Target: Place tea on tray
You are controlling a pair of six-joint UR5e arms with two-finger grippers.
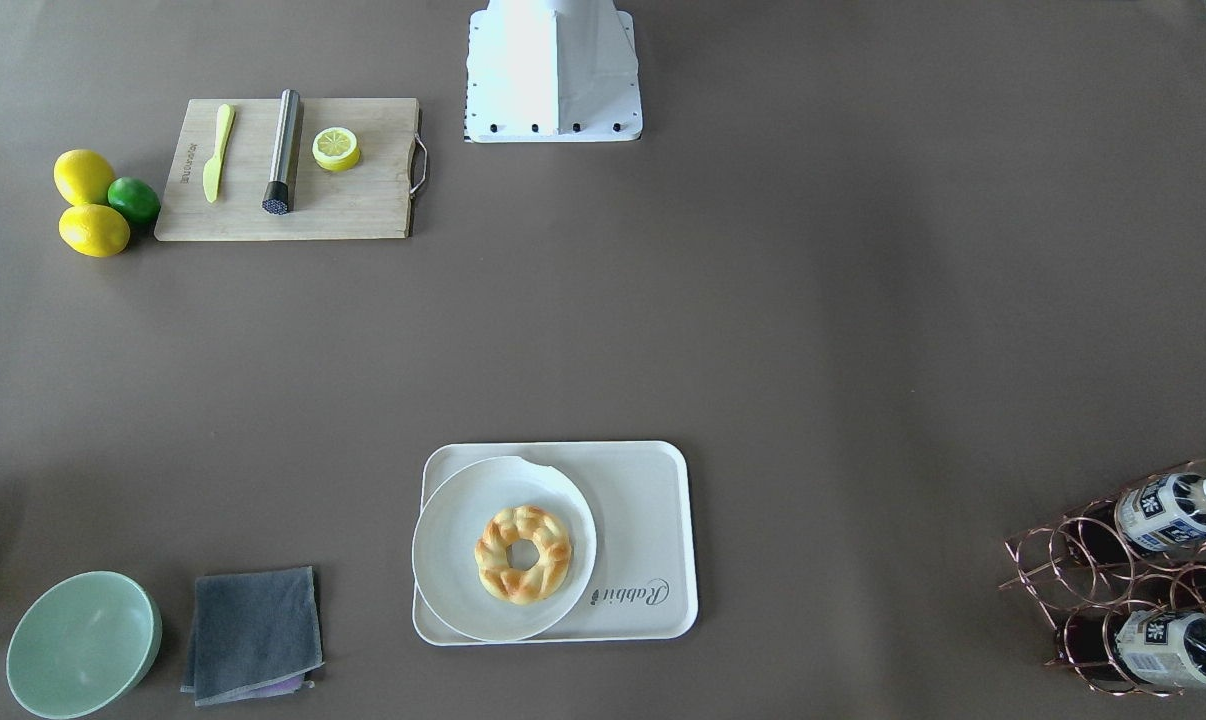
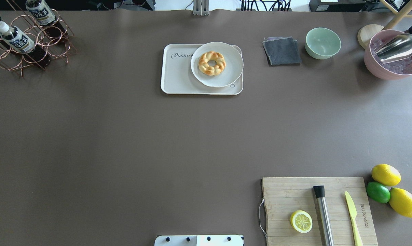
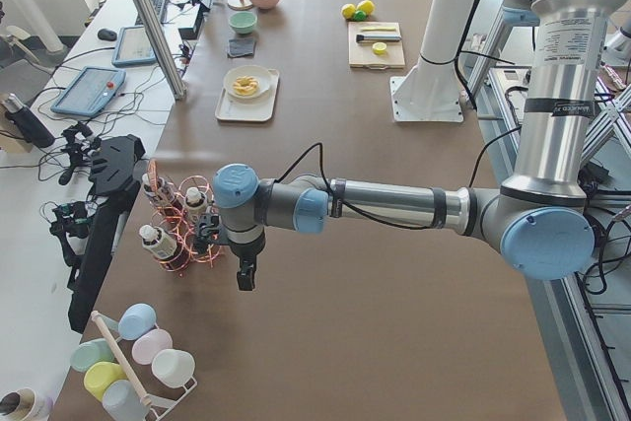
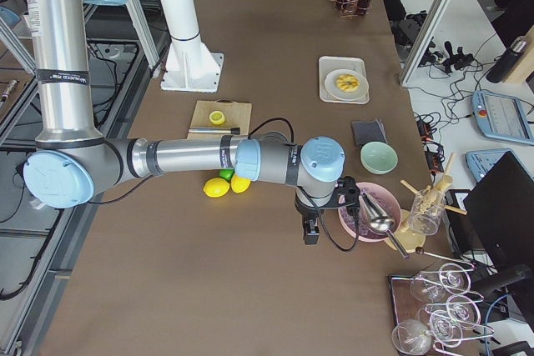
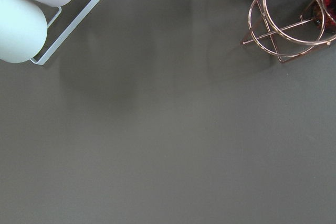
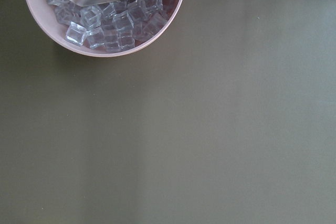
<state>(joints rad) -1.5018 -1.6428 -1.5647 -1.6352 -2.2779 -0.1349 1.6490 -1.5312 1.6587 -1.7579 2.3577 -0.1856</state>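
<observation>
The tea (image 1: 1168,512) is lying in the copper rack (image 1: 1063,560), well apart from the tray (image 1: 643,500). I'm watching the left end effector (image 3: 244,281) hanging beside that rack, but cannot tell its opening.

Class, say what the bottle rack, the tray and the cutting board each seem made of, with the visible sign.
Bottle rack: thin metal wire, shiny copper-rose finish, bent into rings.
Tray: probably matte plastic or melamine; smooth cream-white, moulded rounded rim.
Cutting board: pale wood; grain and joined strips show.
</observation>
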